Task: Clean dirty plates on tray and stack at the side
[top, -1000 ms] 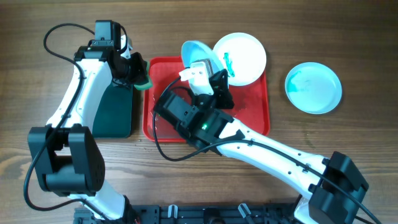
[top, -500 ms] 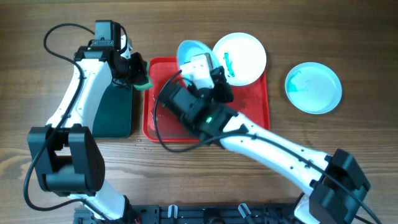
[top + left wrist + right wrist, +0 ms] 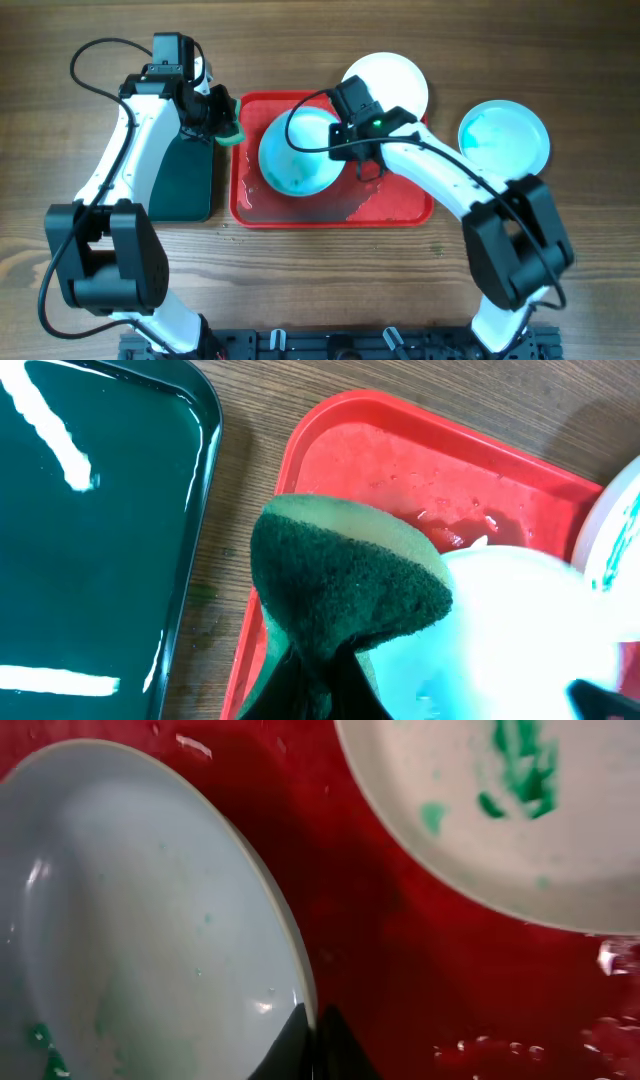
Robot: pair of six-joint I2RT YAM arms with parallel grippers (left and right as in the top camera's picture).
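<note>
The right arm (image 3: 440, 175) reaches in from 4 o'clock, wrist bent over the red tray (image 3: 400, 203). The right gripper (image 3: 340, 138) pinches the 3 o'clock rim of the centre plate (image 3: 293, 157), which sits in the tray. The left gripper (image 3: 222, 125), at the tray's 10 o'clock corner, squeezes a green sponge (image 3: 340, 575). A smeared plate (image 3: 480, 810) lies at the tray's 1 o'clock. A third plate (image 3: 504, 140) sits on the table (image 3: 570, 60) at 3 o'clock.

No readable text, label, brand, number or sign appears in any of the views.
</note>
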